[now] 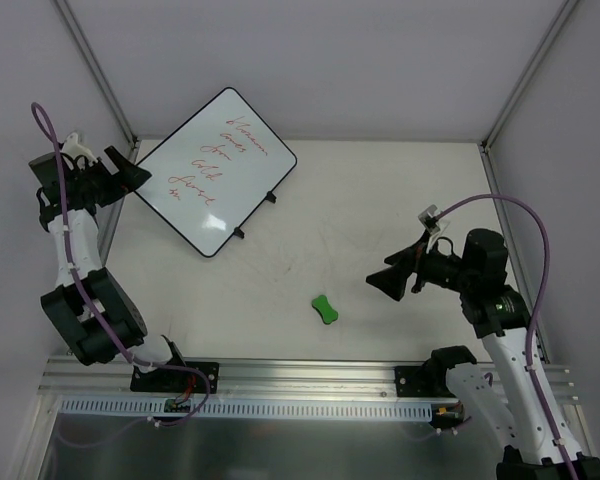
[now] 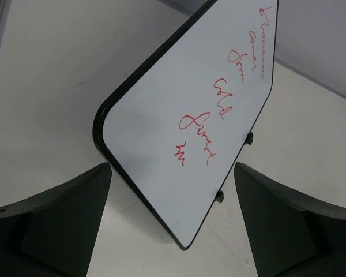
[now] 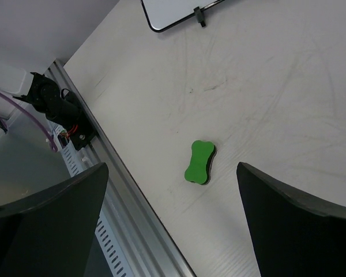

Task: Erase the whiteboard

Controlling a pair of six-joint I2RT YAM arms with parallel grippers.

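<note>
A small flat rectangular whiteboard (image 1: 217, 172) with a thin black rim and rounded corners is standing propped at a tilt on its two small black stand feet (image 1: 272, 196), directly ahead of the left hand (image 1: 138, 165). The board's near rounded corner is showing between that hand's spread fingers in the left wrist view. Several lines of red handwriting (image 1: 215, 165) are covering the board's face, so the erasing is not yet begun. The left hand is holding nothing, and whether it is touching the rim I cannot tell. A small green bone-shaped eraser (image 1: 325, 309) with a dark underside is lying flat on the white scuffed table (image 1: 380, 200), ahead of the right hand (image 1: 385, 278) and a little below it, well apart from the board. The right hand is hovering above the table with its fingers spread wide and nothing between them. The eraser is sitting between them in the right wrist view, clear of both. Its long axis is running nearly along the hand's forward direction, so the fingers would likely be closing across its narrow waist. The right arm is plainly the nearer one to the eraser, and the left is the nearer one to the board. The coming move, as I judge it, is the left hand closing on the board's edge.
</note>
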